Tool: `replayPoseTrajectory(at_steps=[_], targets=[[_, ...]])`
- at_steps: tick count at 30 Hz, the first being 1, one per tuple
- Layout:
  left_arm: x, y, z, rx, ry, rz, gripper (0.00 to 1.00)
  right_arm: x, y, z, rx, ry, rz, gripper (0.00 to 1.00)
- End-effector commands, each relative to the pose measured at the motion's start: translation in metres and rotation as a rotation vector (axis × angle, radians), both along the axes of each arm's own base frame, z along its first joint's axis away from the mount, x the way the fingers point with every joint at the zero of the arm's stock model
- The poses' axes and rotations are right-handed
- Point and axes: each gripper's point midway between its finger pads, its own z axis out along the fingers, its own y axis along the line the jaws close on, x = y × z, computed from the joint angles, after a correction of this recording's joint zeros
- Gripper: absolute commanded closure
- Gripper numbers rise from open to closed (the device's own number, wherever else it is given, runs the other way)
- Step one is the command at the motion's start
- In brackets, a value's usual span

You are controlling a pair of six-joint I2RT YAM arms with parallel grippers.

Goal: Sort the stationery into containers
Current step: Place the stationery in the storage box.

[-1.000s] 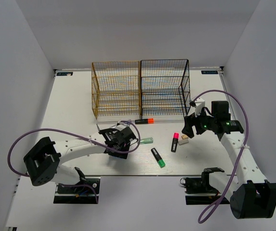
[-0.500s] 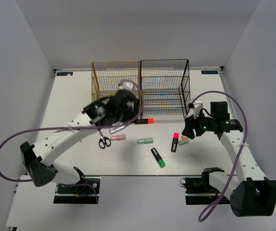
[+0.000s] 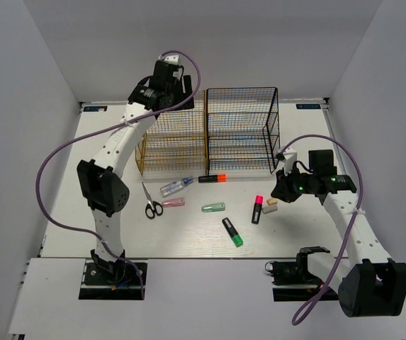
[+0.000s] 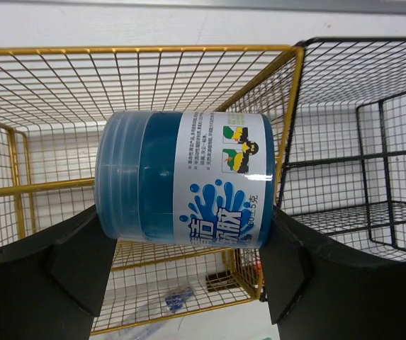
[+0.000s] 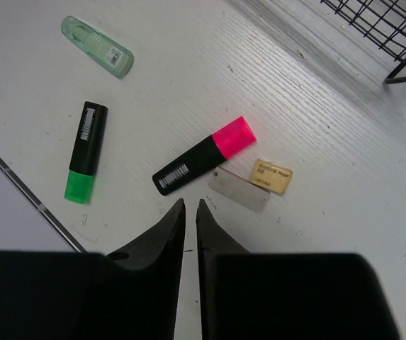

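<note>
At eleven o'clock in the top view, the left gripper (image 3: 168, 78) grasps a translucent blue cylindrical tub with a white label (image 4: 185, 188) on its side, above the gold-yellow wire-mesh rack (image 4: 153, 51). At three o'clock, the right gripper (image 5: 187, 209) is clenched on nothing — a pink-capped black highlighter (image 5: 203, 156) lies on the white table (image 5: 295, 85) at the gripper's twelve o'clock.

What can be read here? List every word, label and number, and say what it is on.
No text reads cleanly.
Blue tub: blue Chinese characters on its label, lying sideways, not surely quotable; fine print too small.
Pink-capped highlighter: barcode sticker, digits too small.
Green-capped highlighter: barcode sticker, digits too small.
Beige eraser: brown print, blurred.
</note>
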Motion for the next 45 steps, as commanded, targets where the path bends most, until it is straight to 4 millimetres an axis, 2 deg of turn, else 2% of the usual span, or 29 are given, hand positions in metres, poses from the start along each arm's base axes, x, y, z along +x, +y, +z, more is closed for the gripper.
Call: replayPoseTrajectory(at_steps=[1,3,5,6,8,9,12,17,19,22,23,24,28,30,34,45], targets=[[0.006,-0.002,0.051,-0.086,-0.125,-0.060,1.00,0.001,0.004,0.005,0.018,-0.004,0.019,0.85],[0.010,0.008,0.036,-0.080,-0.097,-0.040,1.00,0.001,0.004,0.005,0.018,-0.008,0.021,0.85],[0.014,0.016,0.037,-0.080,-0.113,-0.028,1.00,0.001,0.004,0.004,0.019,-0.001,0.022,0.85],[0.013,0.018,0.021,-0.066,-0.086,-0.024,1.00,0.001,0.003,0.004,0.017,-0.003,0.023,0.85],[0.013,0.019,0.025,-0.068,-0.128,-0.024,1.00,0.000,0.004,0.003,0.016,0.005,0.027,0.85],[0.013,0.019,0.019,-0.063,-0.120,-0.026,1.00,0.001,0.004,0.003,0.015,0.003,0.027,0.85],[0.014,0.021,0.018,-0.041,-0.131,-0.031,1.00,0.000,0.004,0.002,0.016,0.006,0.029,0.85],[0.014,0.024,0.002,0.010,-0.099,-0.045,1.00,0.000,0.004,0.002,0.014,0.008,0.028,0.82],[0.013,0.023,-0.004,0.028,-0.080,-0.053,0.92,0.000,0.004,0.002,0.014,0.010,0.029,0.80],[0.014,0.025,-0.011,0.048,-0.062,-0.051,0.75,0.000,0.004,0.001,0.014,0.011,0.029,0.77],[0.014,0.027,-0.011,0.058,-0.063,-0.043,0.65,0.000,0.003,0.002,0.013,0.008,0.027,0.77],[0.014,0.028,-0.010,0.057,-0.063,-0.040,0.51,0.000,0.003,0.002,0.012,0.009,0.028,0.75],[0.016,0.028,-0.011,0.073,-0.060,-0.038,0.37,-0.001,0.004,0.002,0.015,0.012,0.029,0.74],[0.019,0.029,-0.007,0.080,-0.069,-0.028,0.35,-0.001,0.004,0.001,0.015,0.011,0.032,0.74],[0.022,0.032,-0.011,0.095,-0.062,-0.005,0.24,-0.001,0.004,0.002,0.014,0.010,0.033,0.74],[0.027,0.029,-0.026,0.164,-0.055,0.027,0.15,-0.002,0.004,0.003,0.015,0.005,0.035,0.71]])
